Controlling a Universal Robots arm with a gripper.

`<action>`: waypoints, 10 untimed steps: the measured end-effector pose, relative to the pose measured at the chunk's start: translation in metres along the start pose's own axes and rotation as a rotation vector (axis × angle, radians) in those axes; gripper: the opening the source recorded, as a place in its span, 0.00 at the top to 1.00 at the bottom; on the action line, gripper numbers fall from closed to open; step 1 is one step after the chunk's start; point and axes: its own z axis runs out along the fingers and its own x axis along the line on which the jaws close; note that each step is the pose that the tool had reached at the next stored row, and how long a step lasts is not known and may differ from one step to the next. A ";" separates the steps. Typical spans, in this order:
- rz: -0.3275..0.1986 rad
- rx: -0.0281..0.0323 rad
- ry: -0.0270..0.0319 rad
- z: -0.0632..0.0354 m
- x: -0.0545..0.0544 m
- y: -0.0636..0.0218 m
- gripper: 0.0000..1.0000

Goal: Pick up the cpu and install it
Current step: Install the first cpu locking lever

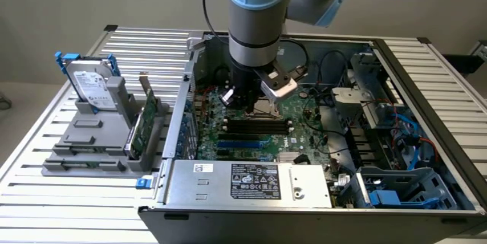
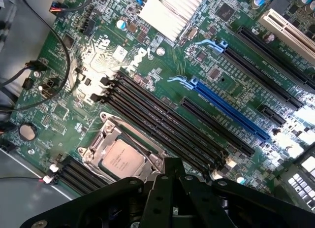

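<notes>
The motherboard (image 2: 162, 90) was green with black memory slots (image 2: 162, 122) and a blue expansion slot (image 2: 226, 107); the cpu (image 2: 122, 160) showed silvery metal, tan-rimmed.

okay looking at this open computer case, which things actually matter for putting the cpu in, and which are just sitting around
Part of the job:
- cpu, lying in its socket frame on the motherboard
- gripper, shut, just above that socket

Just lying about:
- hard drive, standing in the grey holder outside the case
- power supply
- blue expansion slot
- black memory slots
</notes>
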 end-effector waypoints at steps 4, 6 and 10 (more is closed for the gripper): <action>0.000 0.0040 0.0029 0.0022 -0.004 -0.0018 0.89; 0.000 0.0082 0.0057 0.0019 -0.005 -0.0009 0.89; 0.001 0.0140 0.0102 -0.0029 -0.014 0.0042 0.89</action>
